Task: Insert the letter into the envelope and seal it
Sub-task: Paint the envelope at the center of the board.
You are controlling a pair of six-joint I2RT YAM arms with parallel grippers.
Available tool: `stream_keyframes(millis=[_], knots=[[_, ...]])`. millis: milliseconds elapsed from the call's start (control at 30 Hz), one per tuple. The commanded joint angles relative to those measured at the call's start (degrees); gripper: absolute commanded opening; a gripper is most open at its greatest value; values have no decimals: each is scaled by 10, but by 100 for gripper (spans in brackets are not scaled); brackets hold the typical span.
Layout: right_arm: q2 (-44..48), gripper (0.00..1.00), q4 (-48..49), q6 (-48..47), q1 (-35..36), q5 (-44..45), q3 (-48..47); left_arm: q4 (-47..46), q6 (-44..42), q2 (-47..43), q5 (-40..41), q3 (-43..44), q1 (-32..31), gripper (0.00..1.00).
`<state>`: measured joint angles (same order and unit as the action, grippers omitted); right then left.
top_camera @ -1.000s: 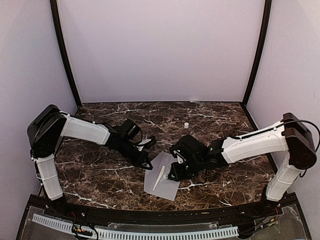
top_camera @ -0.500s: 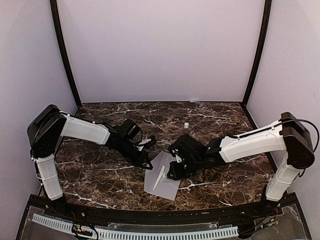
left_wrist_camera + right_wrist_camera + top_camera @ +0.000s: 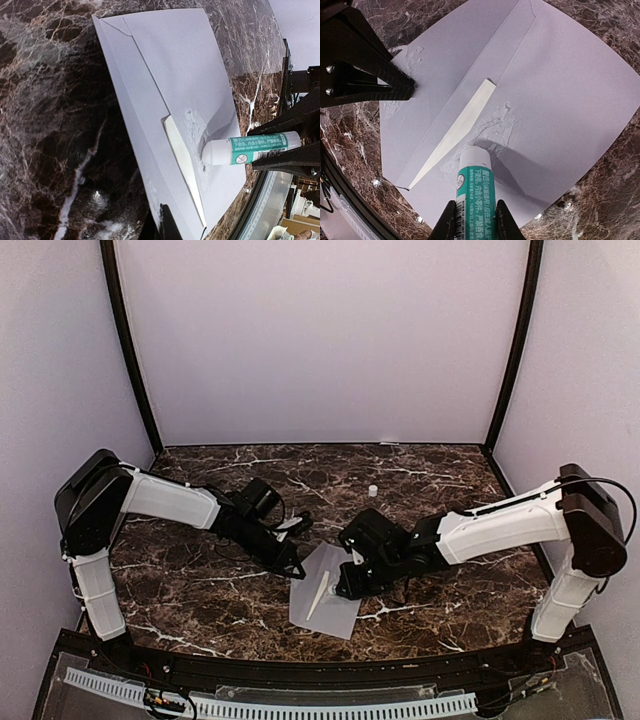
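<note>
Working on the dark marble table, toward its near edge, between the two arms. Gluing the envelope, laid flat, flap seemingly folded out. Holding it down near one edge with the left gripper, clamped fully shut on that edge, tip against the paper. Gripping a green-and-white glue stick in the right gripper, narrowed around the tube, nose pressed onto the envelope. Showing only a cream sliver of the letter at the mouth, the rest tucked inside. Best done by dragging the stick in one even line beside the mouth, staying off that cream edge, pressing lightly enough not to ruck the paper, and keeping the left tip planted. Patchy white glue smears around the nose, probably calling for another pass.
</note>
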<state>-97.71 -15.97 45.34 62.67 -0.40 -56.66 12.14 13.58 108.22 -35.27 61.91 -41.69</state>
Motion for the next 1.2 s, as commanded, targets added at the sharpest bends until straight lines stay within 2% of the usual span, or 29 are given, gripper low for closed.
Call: stream_keyframes(millis=[0, 767, 1167], knots=[[-15, 0, 1, 8, -11, 22, -11, 10, -13, -5, -4, 11, -3, 0], [-47, 0, 46, -15, -57, 16, -30, 3, -2, 8, -30, 12, -3, 0], [-38, 0, 38, -15, -60, 25, -26, 9, -2, 8, -3, 13, -3, 0]])
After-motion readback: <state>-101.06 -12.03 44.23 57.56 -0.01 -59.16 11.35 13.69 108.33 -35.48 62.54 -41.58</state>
